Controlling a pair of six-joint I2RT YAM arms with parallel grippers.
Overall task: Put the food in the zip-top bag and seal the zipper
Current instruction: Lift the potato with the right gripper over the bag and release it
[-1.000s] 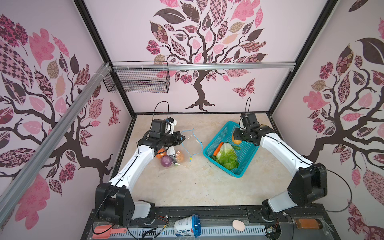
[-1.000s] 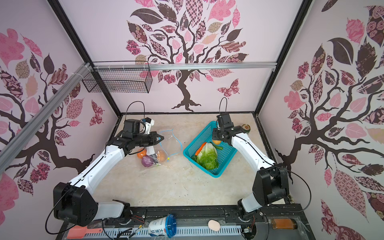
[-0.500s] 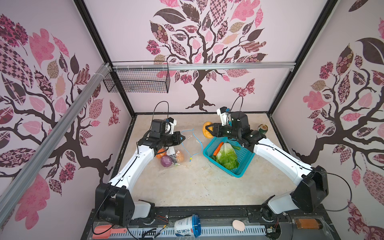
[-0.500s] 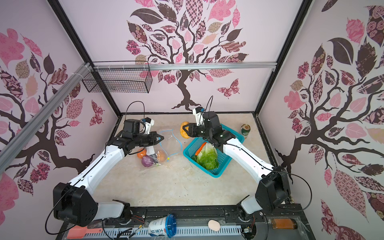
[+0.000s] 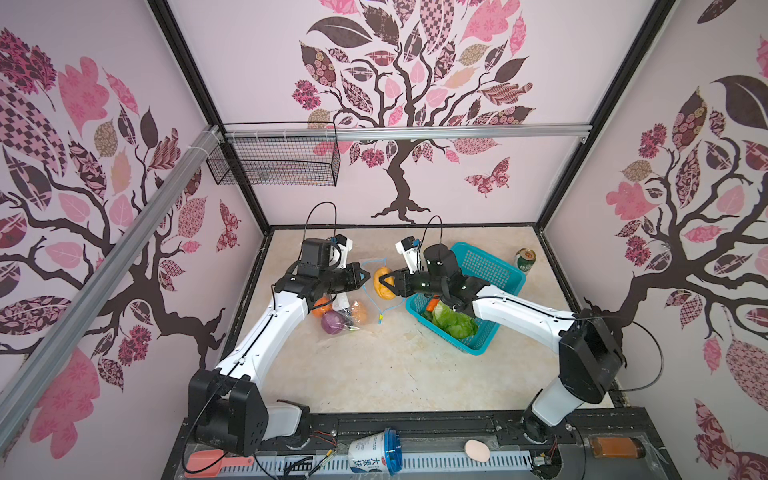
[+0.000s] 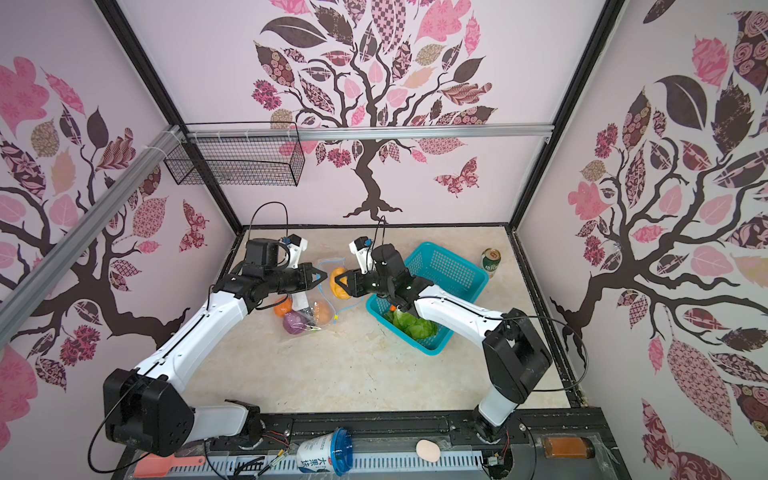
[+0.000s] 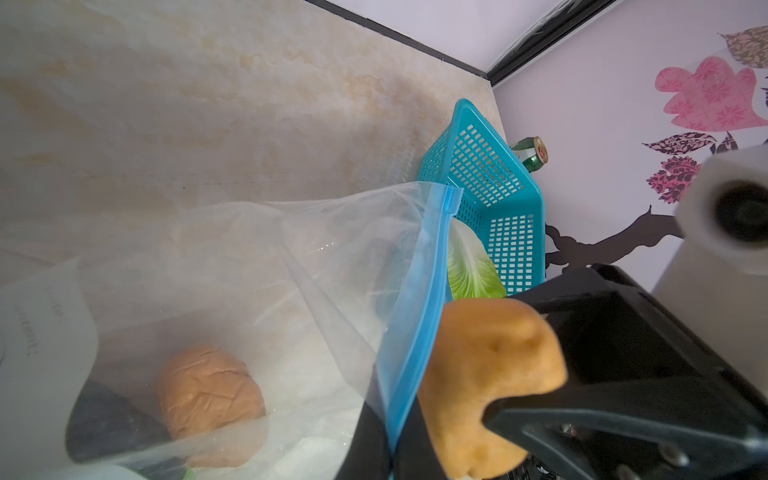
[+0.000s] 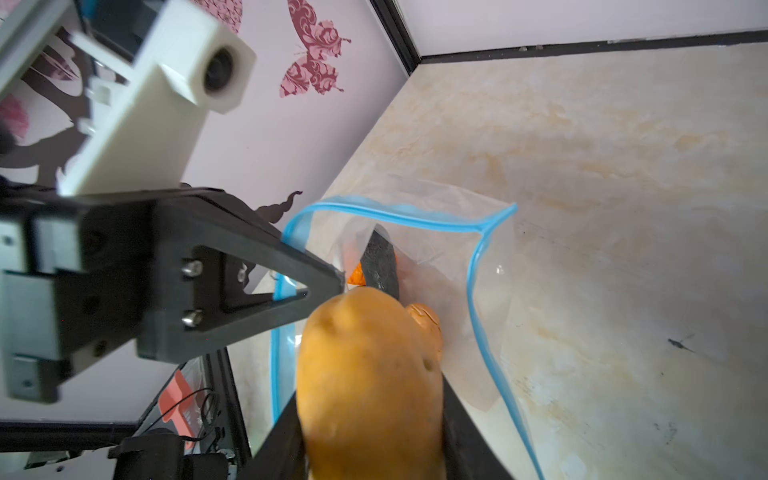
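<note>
Clamps tan potato (image 5: 380, 283) in R gripper (image 5: 391, 284) right at the open mouth of the zip-top bag (image 5: 348, 311), w/ L gripper (image 5: 362, 277) pinched shut on the blue zipper (image 8: 415, 218) strip, keeping the rim lifted. Leaves scant room betw. bag rim and near corner of teal basket (image 5: 490, 266), cabbage (image 5: 453, 321) and carrot (image 5: 431, 305) inside; bare tabletop (image 5: 374, 374) free toward the front. Vs 1 s ago: R gripper swung from over basket's far side across to bag, L unchanged.

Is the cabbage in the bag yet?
No, the cabbage lies in the teal basket, outside the bag.
</note>
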